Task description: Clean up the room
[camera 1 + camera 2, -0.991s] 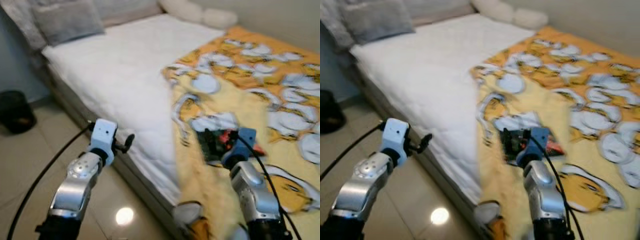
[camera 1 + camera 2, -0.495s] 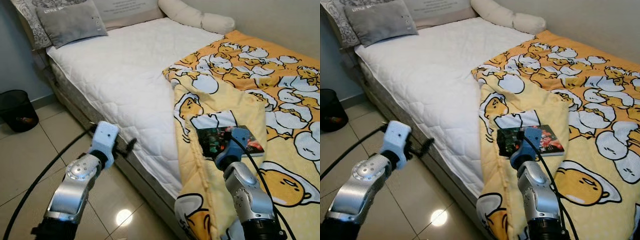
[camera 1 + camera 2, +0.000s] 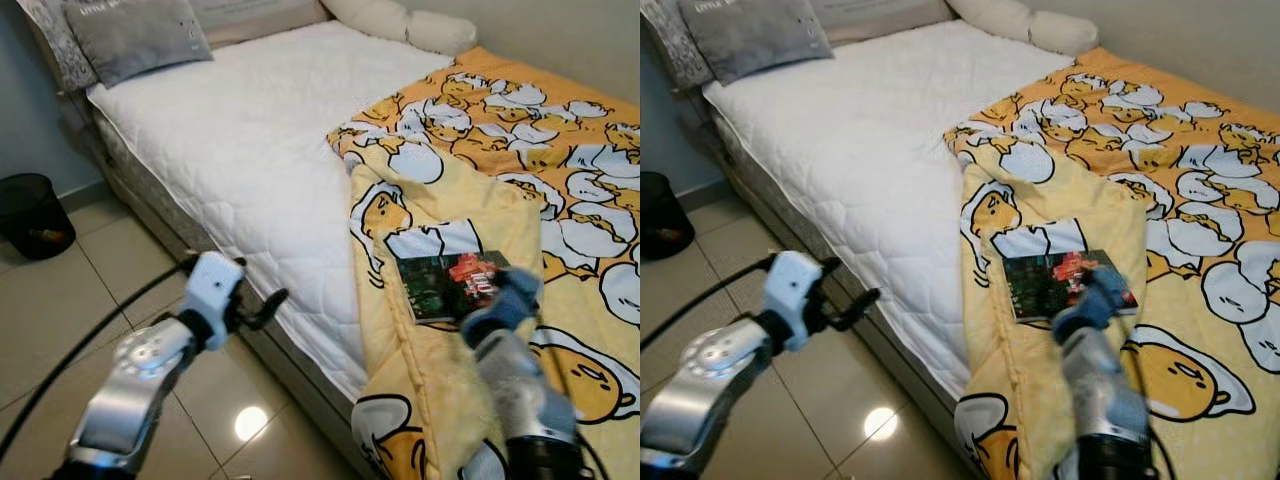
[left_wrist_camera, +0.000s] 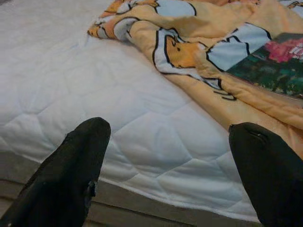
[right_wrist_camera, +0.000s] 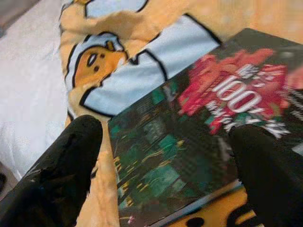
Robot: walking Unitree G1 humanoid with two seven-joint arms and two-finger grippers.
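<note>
Thin book [image 3: 449, 286], dark green cover with red-pink patch and white lettering, flat on yellow cartoon-egg blanket [image 3: 560, 190] near bed [image 3: 230, 150] edge. Right end effector [image 5: 163, 163] fingers spread wide, just above book, gripping nothing. Left end effector [image 4: 173, 161] open too, beside mattress edge over floor [image 3: 60, 300].

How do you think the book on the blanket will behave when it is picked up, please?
The book looks thin and flat, so probably light and somewhat bendy. Its glossy cover may be slippery. It lies on a soft, rumpled blanket, so pressing may sink it; the open right tool hovers over it.
</note>
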